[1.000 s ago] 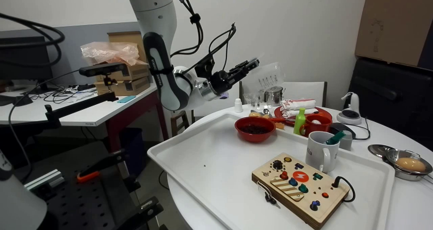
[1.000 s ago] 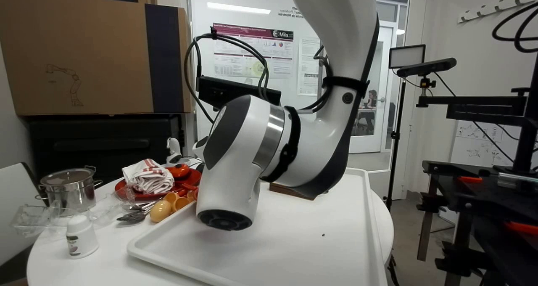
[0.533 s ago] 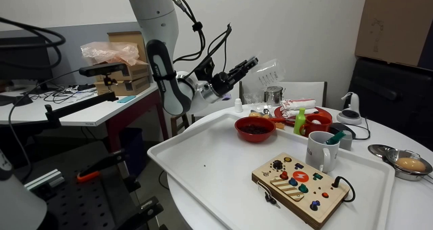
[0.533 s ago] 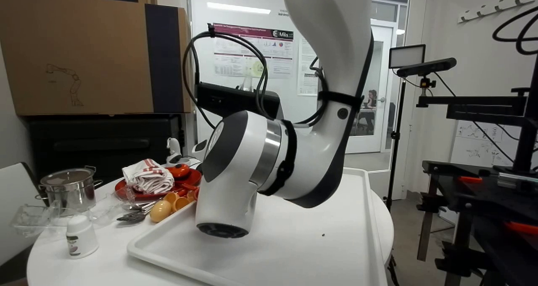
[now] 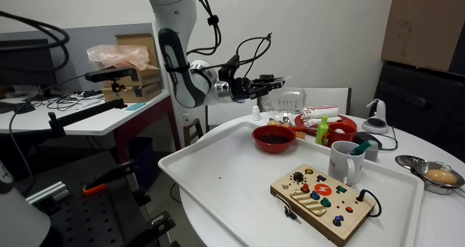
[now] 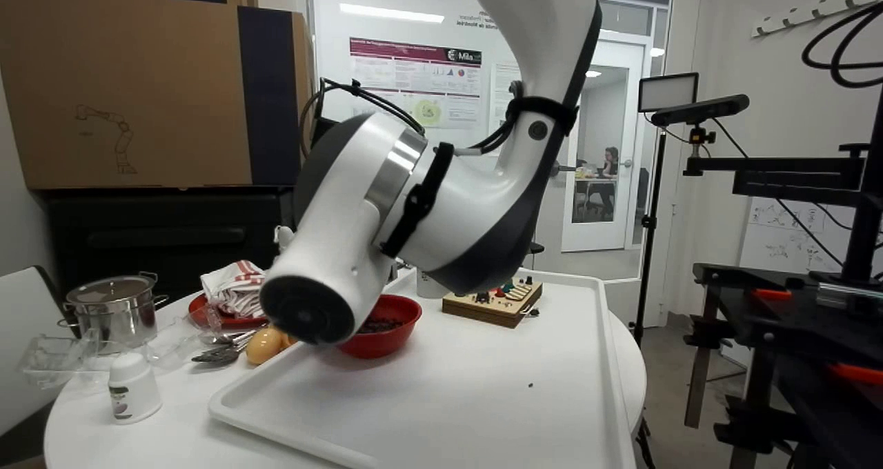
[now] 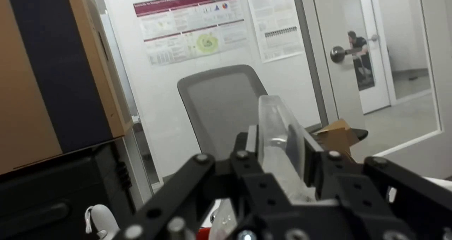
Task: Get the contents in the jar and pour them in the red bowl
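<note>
My gripper is shut on the clear jar, which carries printed marks on its wall. In the wrist view the jar's see-through handle sits between the fingers. The jar lies about level on its side, high behind the tray; no dark mass shows in it. The red bowl rests at the tray's back edge, below and nearer the camera than the jar in that exterior view. Dark contents lie in the bowl. The red bowl is partly covered by the arm in an exterior view, which hides the gripper there.
The white tray holds a wooden button box and a white mug. Behind its rim stand a green bottle, a red mug and a folded towel. A steel pot and white bottle are nearby.
The jar has turned from a slant to about level and come down with the gripper. The arm has swung, partly uncovering the red bowl and button box in an exterior view.
</note>
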Robot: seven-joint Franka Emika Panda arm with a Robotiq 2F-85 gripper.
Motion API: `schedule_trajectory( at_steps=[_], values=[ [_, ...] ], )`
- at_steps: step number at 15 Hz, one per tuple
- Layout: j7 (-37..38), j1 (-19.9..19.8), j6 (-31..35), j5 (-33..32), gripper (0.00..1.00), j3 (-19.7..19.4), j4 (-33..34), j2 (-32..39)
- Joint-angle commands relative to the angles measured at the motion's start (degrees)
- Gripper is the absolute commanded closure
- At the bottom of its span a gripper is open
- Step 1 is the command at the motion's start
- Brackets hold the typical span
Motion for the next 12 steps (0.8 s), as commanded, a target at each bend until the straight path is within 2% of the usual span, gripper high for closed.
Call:
schedule_trajectory(
  at_steps=[1, 8, 12],
  values=[
    [0.73, -3.85, 7.81, 5.86, 0.93, 1.88, -2.87, -6.57],
    [2.96, -9.83, 24.76, 18.67, 0.93, 2.56, -8.33, -16.83],
    [5.37, -11.34, 32.93, 27.02, 0.93, 1.94, -12.05, -21.1]
  ],
)
